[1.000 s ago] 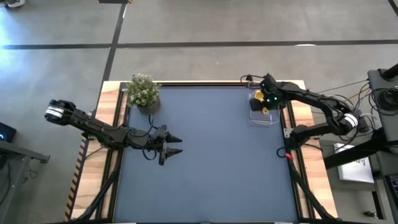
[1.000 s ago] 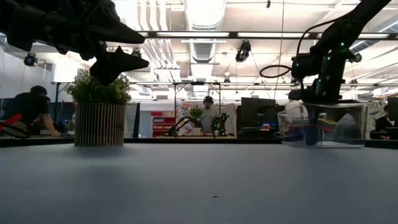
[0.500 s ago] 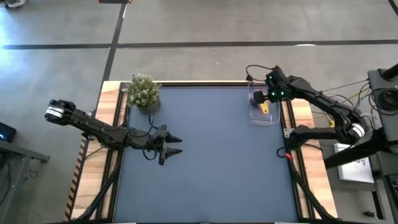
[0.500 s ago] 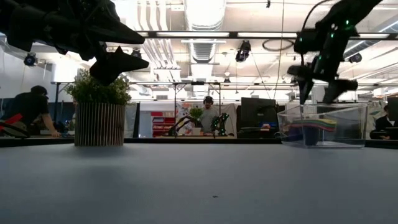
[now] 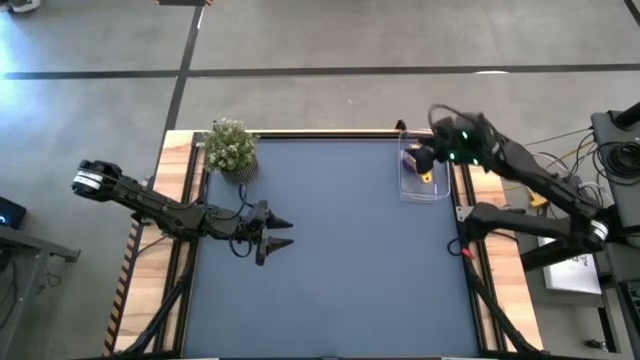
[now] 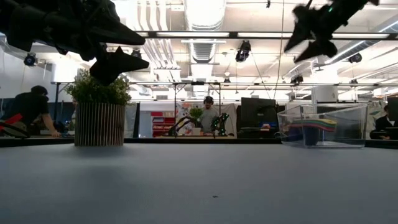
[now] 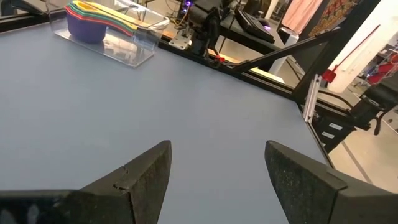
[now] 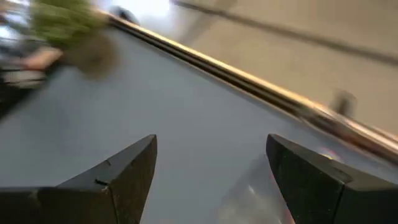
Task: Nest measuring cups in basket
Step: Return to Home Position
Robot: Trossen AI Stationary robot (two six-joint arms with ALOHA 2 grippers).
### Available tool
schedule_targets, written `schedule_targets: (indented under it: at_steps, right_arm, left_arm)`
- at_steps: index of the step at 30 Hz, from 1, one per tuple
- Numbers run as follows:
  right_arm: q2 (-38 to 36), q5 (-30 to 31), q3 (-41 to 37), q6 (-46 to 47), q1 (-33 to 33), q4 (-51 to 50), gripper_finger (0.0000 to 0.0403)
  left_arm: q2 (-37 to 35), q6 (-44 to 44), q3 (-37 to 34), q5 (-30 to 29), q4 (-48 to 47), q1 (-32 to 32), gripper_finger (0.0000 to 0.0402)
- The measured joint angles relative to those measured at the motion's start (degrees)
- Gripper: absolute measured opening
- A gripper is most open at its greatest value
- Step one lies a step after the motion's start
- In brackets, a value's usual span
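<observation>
The clear basket [image 5: 424,174] sits at the table's far right corner with the measuring cups [image 6: 314,126] nested in it, a stack of coloured rims with yellow on top; in the left wrist view the purple cup [image 7: 84,26] shows lowest. My right gripper [image 5: 428,156] hangs open, high above the basket, also seen in the low view [image 6: 310,34]. My left gripper [image 5: 283,233] waits open over the table's left half, well above the surface [image 6: 124,50].
A small potted plant [image 5: 232,148] stands at the far left corner of the table. The blue mat [image 5: 330,260] stretches between the two arms. Wooden table edges [image 5: 178,180] and cables lie at the sides. People sit in the room beyond [image 6: 207,112].
My right gripper has risen out of the basket, tipping as it went. The cups stay nested in the basket. My left arm has kept still.
</observation>
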Motion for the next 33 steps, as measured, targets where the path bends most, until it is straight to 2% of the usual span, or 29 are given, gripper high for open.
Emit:
schedule_targets:
  at_steps: [6,10,12,15,19,24,29,33]
  right_arm:
    - [-9.5,0.1,-8.5,0.9,13.7,9.3,0.0288]
    - [-13.0,-1.6,-14.7,-1.3,22.4,22.6,0.0288]
    - [-13.8,-2.0,-16.8,-3.6,26.3,28.7,0.0288]
    - [-14.3,-1.2,-17.2,-7.5,30.4,30.8,0.0288]
    - [-16.0,1.7,-17.2,-12.4,33.0,29.3,0.0288]
    - [-20.9,3.3,-19.7,-15.8,33.2,28.3,0.0288]
    - [-28.9,3.3,-24.1,-15.4,33.2,26.8,0.0288]
    - [-36.6,3.3,-28.2,-14.4,33.1,26.7,0.0288]
  left_arm:
    - [0.0,0.0,-0.3,-0.3,0.0,0.0,0.0241]
    - [-0.2,1.6,-0.3,-0.8,-0.1,0.0,0.0241]
    - [-1.5,3.0,-0.1,0.7,-1.5,0.1,0.0241]
    - [-6.3,4.8,2.2,2.7,-7.2,0.2,0.0241]
    - [-14.7,7.6,6.4,1.3,-19.5,0.2,0.0239]
    - [-22.9,11.7,7.1,-3.6,-23.1,0.2,0.0232]
    - [-29.9,11.9,6.8,-3.8,-32.4,0.2,0.0232]
    - [-35.4,13.5,6.0,-5.8,-33.2,0.2,0.0232]
